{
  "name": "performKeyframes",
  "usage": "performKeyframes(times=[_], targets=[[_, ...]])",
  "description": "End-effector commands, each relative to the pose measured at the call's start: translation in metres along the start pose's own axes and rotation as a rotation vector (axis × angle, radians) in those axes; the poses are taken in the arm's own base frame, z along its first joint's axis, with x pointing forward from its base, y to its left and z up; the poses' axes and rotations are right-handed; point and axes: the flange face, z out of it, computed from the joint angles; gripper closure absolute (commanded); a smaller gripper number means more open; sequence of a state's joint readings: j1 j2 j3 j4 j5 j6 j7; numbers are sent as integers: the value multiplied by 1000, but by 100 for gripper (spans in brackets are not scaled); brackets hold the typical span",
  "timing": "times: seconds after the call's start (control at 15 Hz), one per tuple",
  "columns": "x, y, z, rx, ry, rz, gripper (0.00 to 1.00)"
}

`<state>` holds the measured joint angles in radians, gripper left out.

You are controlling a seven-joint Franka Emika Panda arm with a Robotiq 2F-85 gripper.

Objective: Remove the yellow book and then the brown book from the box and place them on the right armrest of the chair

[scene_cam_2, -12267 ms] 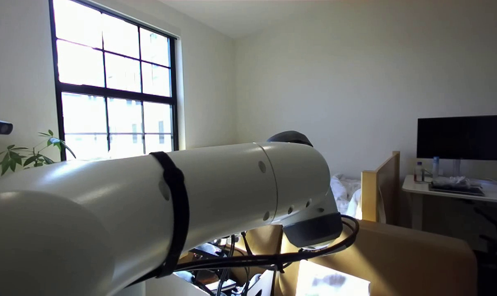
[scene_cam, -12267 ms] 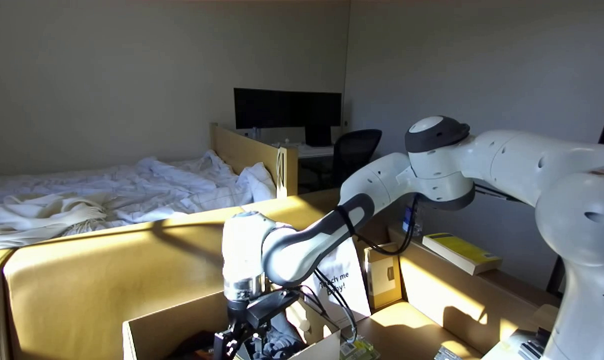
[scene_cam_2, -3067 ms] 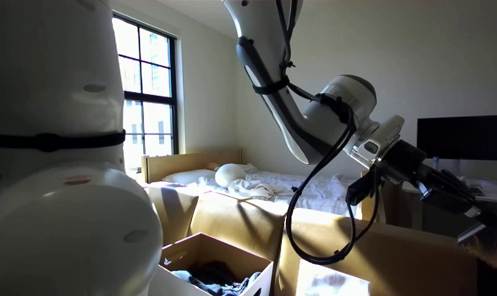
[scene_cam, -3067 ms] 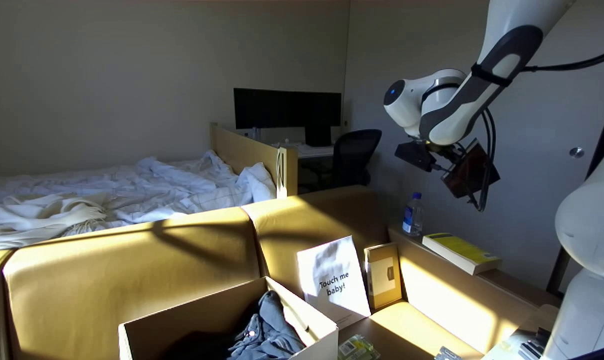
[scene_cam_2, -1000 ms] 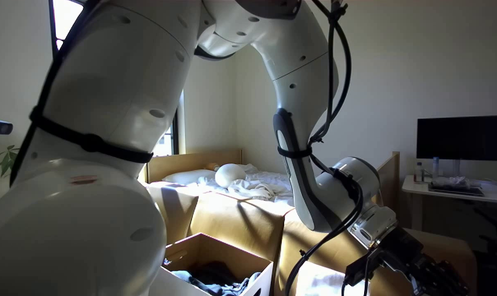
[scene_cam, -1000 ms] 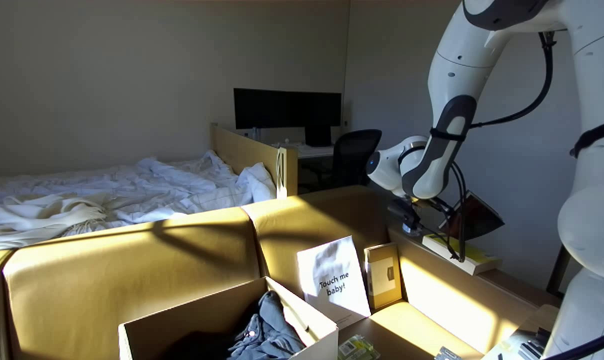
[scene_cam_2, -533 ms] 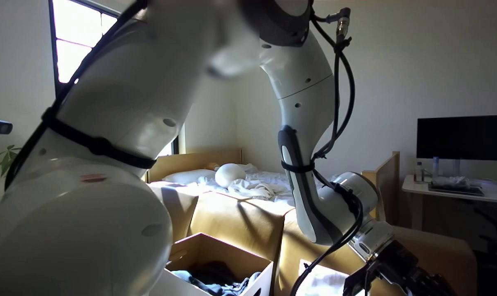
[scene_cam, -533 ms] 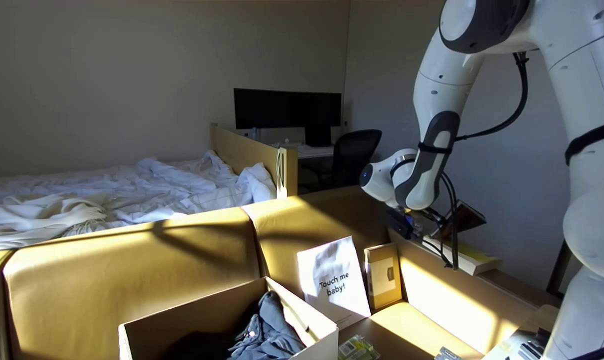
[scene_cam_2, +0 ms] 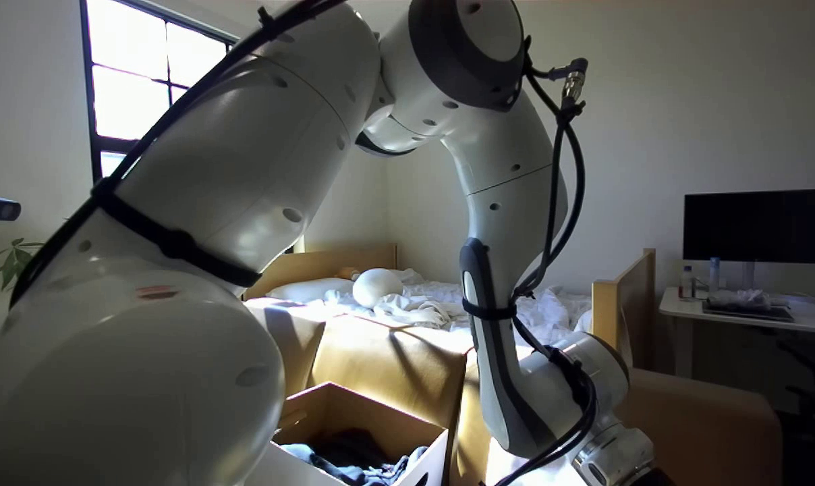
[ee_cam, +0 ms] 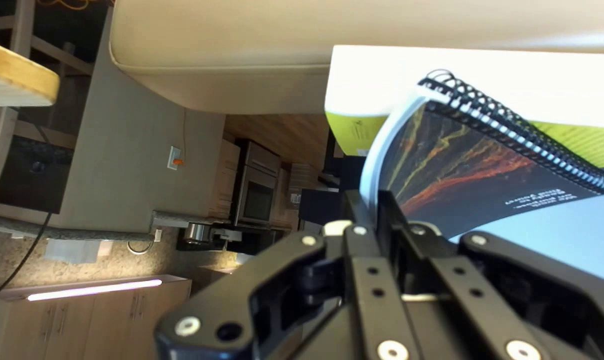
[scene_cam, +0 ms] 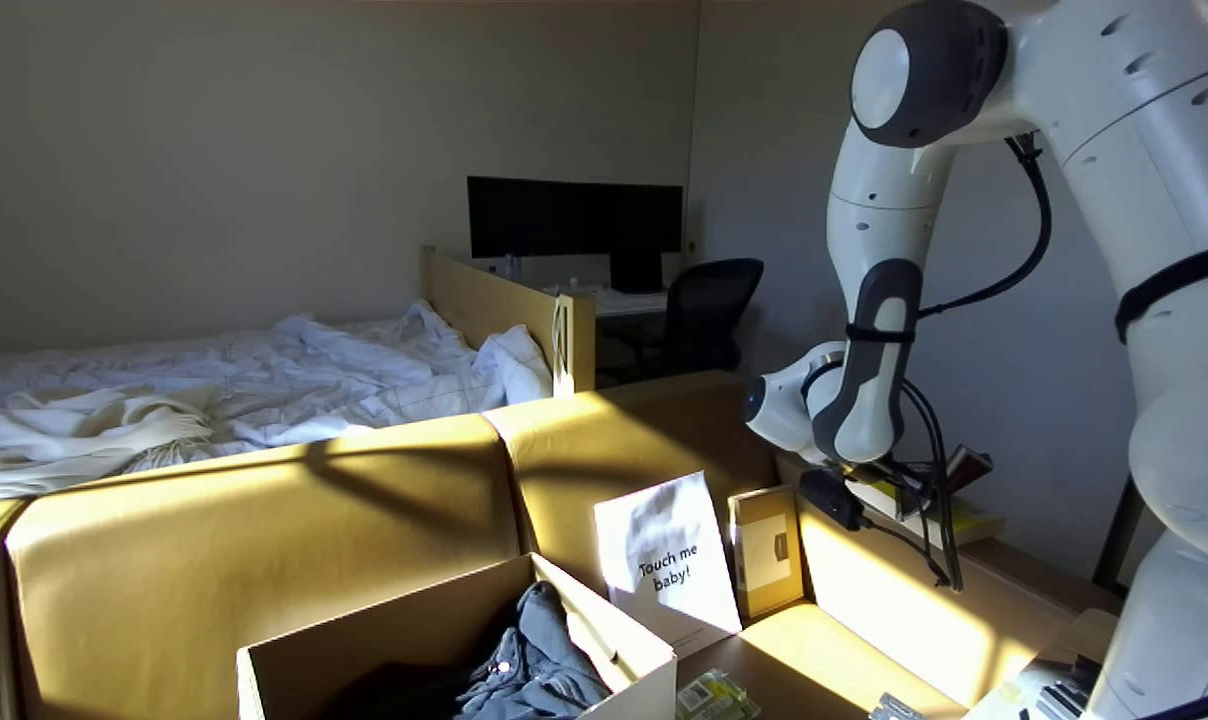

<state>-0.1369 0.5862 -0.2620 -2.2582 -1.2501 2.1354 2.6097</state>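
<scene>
Brown book (ee_cam: 474,167) tilted, long axis descending rightward in wrist view.

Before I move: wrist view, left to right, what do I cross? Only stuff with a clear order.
Wooden corner at the left edge → wall outlet → oven → brown spiral-bound book, dark cover with orange streaks.

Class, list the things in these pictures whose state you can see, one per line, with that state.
gripper: shut on the brown book
brown book: held, bowed, tilted
yellow book: closed, flat on the right armrest
right armrest: inner side partly sunlit
box: open, dark cloth inside
monitor: screen dark
bedding: rumpled
light strip: lit
</scene>
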Motion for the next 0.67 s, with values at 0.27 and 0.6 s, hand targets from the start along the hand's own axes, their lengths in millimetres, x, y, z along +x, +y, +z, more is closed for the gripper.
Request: performKeyframes(times=[0.27,0.6], targets=[[-24,7,7,-17,-20,-33,98],[-30,-1,-8,-3,-75,-9,98]])
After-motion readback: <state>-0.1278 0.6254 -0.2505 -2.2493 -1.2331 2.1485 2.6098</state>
